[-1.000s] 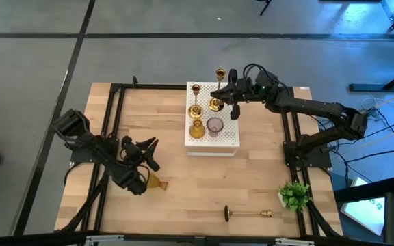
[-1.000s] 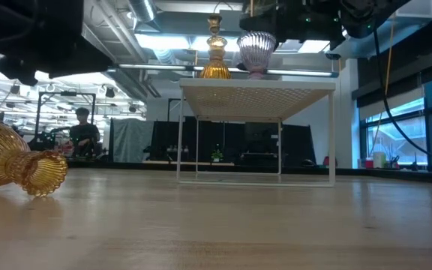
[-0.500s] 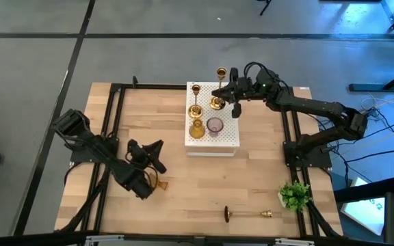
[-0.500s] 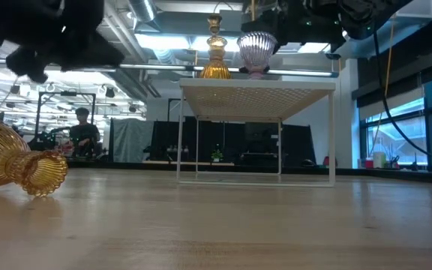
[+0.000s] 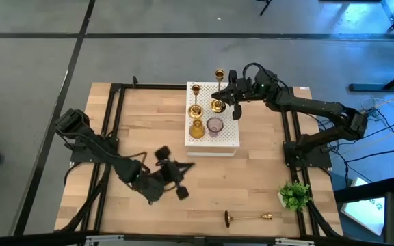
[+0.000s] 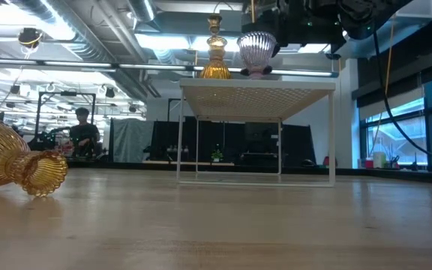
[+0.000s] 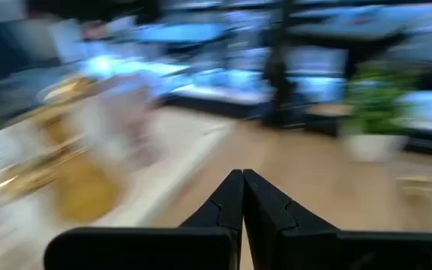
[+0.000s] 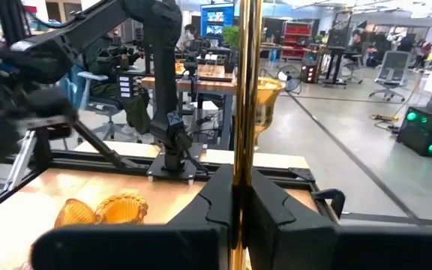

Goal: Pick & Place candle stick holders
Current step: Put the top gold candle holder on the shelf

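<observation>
Right end effector (image 5: pixel 219 93) pinches slim brass candlestick (image 8: pixel 244 90) upright over white perforated box (image 5: pixel 230 139); left end effector (image 5: pixel 183 166) shut, empty.

Two dark jointed arms, black cables looping along them, matte black angular fingers (image 7: pixel 257 206)

Pale matt wooden table (image 5: pixel 252 184), glossy brass candlestick (image 8: pixel 245 90), ribbed amber glass holder (image 6: pixel 10 161), white perforated box (image 5: pixel 226 137)
</observation>
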### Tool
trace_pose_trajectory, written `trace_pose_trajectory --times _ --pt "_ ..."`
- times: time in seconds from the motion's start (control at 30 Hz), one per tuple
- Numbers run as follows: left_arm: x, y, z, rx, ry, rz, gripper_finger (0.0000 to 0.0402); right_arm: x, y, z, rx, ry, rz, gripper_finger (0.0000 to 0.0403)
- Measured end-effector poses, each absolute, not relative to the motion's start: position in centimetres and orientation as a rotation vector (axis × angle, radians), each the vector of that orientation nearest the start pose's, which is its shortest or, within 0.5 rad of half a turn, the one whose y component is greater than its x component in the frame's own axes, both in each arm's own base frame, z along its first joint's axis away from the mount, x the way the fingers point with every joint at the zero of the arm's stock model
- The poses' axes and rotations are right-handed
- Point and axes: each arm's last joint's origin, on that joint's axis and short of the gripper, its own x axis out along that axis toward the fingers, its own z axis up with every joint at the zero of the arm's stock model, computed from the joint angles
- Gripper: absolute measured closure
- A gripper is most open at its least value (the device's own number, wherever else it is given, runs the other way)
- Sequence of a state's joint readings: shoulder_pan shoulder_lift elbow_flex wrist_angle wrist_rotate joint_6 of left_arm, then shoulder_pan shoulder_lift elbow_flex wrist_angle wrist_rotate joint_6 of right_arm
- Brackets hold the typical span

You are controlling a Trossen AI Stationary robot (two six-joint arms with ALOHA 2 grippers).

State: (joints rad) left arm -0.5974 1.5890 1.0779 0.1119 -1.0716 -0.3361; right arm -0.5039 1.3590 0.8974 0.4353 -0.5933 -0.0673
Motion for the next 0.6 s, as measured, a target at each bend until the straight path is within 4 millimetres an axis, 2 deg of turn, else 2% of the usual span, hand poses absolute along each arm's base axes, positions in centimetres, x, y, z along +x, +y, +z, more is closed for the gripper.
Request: trace_pose_trajectory --times 0.1,0.2,0.33,0.43,0.6 --pt "30.9 -16.6 27.3 -0.010 0.145 0.320 0.0399 27.2 -13.2 30.3 -0.051 0.024 0.117 0.0387" --pt "31.6 -15.5 27.2 0.027 0.112 0.239 0.0399 27.2 -13.2 30.2 -0.048 0.031 0.125 0.0387" --pt "31.5 -13.2 25.5 0.011 0.095 0.144 0.0399 27.1 -13.4 30.1 -0.053 0.042 0.118 0.0387" --pt "30.1 -10.8 24.2 -0.066 0.026 0.104 0.0399 26.9 -13.6 30.0 -0.048 0.054 0.110 0.0387" --pt "25.8 -8.2 22.6 -0.123 -0.119 0.048 0.0400 26.7 -14.1 29.9 -0.052 0.063 0.091 0.0387"
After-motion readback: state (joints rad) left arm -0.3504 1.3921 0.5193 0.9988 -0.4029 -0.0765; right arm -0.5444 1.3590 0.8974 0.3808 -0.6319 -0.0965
